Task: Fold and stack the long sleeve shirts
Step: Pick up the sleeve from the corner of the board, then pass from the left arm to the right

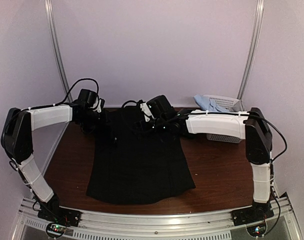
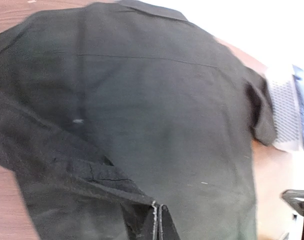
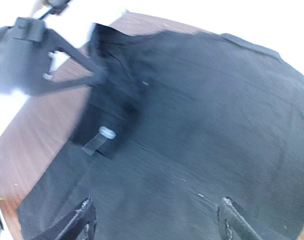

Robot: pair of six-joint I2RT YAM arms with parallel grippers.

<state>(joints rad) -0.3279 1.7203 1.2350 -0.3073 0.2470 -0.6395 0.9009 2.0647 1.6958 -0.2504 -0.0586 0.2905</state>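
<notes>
The plain black shirt (image 1: 139, 165) lies flat on the brown table, hem toward me. My left gripper (image 1: 111, 134) is at the shirt's upper left. In the left wrist view it (image 2: 161, 209) is shut on a fold of black sleeve cloth, lifted over the shirt body (image 2: 167, 100). My right gripper (image 1: 143, 125) hovers over the shirt's upper middle. In the right wrist view it (image 3: 157, 220) is open and empty above the cloth (image 3: 202, 100), and the left gripper (image 3: 94, 77) pinches the sleeve at upper left. A pale blue shirt (image 1: 210, 104) lies in the basket. The patterned shirt is out of view.
A white lattice basket (image 1: 227, 102) stands at the back right of the table, behind the right forearm; it also shows in the left wrist view (image 2: 286, 117). Bare brown table (image 1: 67, 160) shows left and right of the shirt. Pale walls close in behind.
</notes>
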